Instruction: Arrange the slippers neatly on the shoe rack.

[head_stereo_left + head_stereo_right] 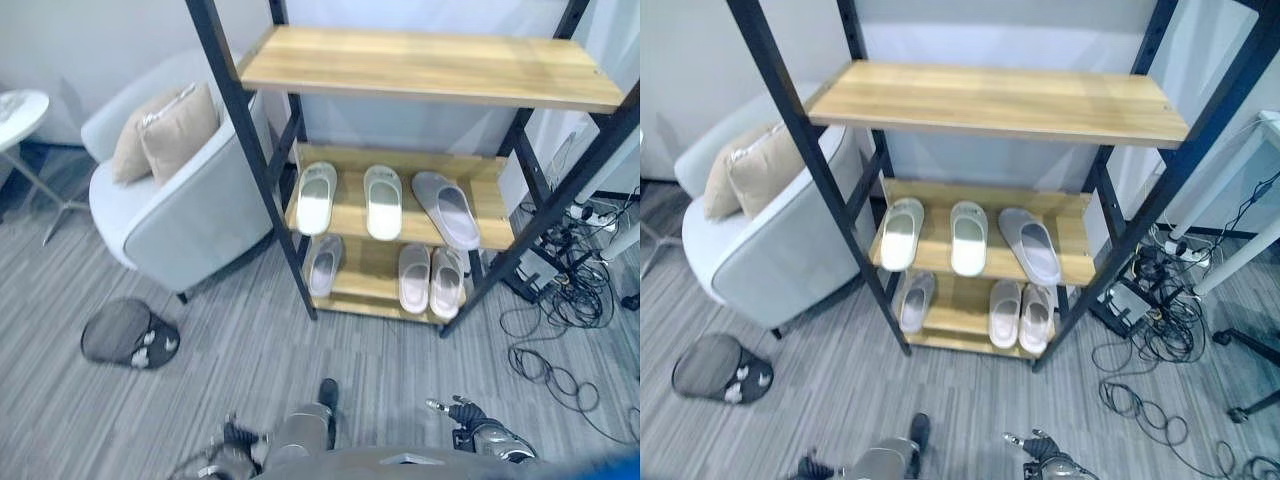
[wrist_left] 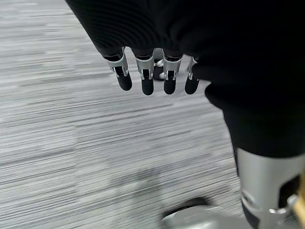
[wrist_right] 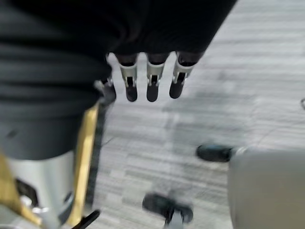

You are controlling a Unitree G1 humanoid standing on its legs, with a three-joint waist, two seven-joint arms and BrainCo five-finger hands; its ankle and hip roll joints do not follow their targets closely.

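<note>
Robot hand (image 2: 152, 76) fingers hang straight, empty, above floor (image 2: 71, 143).

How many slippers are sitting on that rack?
6: three on the middle shelf, three on the bottom shelf.

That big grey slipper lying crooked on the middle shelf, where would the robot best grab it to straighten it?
Probably by the open heel end of the grey slipper, coming from the rack's front. The heel points outward towards the robot, and it lies angled beside the straight white pair.
</note>
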